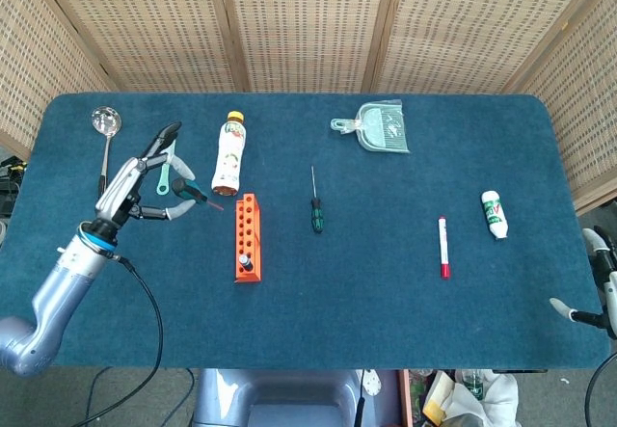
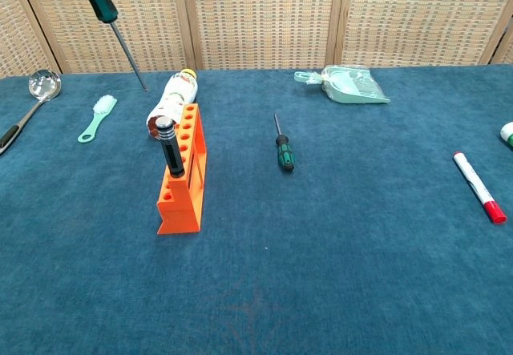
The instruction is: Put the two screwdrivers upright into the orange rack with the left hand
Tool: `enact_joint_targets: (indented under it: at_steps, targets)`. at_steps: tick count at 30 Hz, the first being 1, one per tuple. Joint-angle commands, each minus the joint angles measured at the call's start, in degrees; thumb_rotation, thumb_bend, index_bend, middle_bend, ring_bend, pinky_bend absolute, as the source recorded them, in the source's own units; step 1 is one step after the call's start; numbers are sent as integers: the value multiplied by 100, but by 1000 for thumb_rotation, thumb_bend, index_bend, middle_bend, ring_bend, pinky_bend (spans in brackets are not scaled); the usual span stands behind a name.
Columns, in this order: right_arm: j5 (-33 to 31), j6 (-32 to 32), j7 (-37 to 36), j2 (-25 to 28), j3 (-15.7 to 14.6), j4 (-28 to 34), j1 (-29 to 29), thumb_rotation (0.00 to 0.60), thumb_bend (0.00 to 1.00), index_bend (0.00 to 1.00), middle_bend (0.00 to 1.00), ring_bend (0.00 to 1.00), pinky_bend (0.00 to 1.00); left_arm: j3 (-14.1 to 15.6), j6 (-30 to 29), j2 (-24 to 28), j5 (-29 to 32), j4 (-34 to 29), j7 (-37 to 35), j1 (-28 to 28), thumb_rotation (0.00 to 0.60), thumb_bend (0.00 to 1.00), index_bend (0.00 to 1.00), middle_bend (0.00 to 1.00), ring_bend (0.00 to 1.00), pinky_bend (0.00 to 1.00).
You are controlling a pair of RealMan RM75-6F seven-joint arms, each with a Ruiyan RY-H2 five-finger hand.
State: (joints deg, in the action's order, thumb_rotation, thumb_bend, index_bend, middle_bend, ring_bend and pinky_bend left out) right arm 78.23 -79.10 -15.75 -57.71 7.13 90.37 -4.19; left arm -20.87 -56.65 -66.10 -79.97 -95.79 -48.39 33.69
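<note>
Above the blue table, left of the orange rack, the left hand holds a teal-handled screwdriver pinched between thumb and fingers, its other fingers spread. The chest view shows the tool's shaft pointing down, clear of the table. A second screwdriver lies flat right of the rack. Only the head view shows the right hand at the table's edge; it is open and empty.

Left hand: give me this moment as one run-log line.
left hand: holds screwdriver lifted, tip down | orange rack: one black tool in it | second screwdriver: flat on table
</note>
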Motion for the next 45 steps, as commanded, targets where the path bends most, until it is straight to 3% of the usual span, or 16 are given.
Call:
enact_joint_targets:
  at_steps: [1, 8, 15, 45]
  targets:
    - [-4, 1, -12, 5, 2, 0, 1, 600, 0, 0, 0, 0, 0, -46, 226, -150, 300, -70, 21, 192, 600, 478, 699, 0, 0, 0]
    - [-30, 32, -59, 11, 15, -28, -9, 600, 0, 0, 0, 0, 0, -44, 661, -428, 921, 18, 643, 589, 600, 478, 699, 0, 0, 0]
    - [-41, 53, -108, 18, 21, -45, -14, 600, 0, 0, 0, 0, 0, -79, 825, -461, 1267, -11, 776, 688, 600, 478, 699, 0, 0, 0]
    - [-87, 101, -135, 22, 35, -73, -26, 600, 0, 0, 0, 0, 0, -125, 908, -680, 1784, 26, 1501, 930, 600, 481, 699, 0, 0, 0]
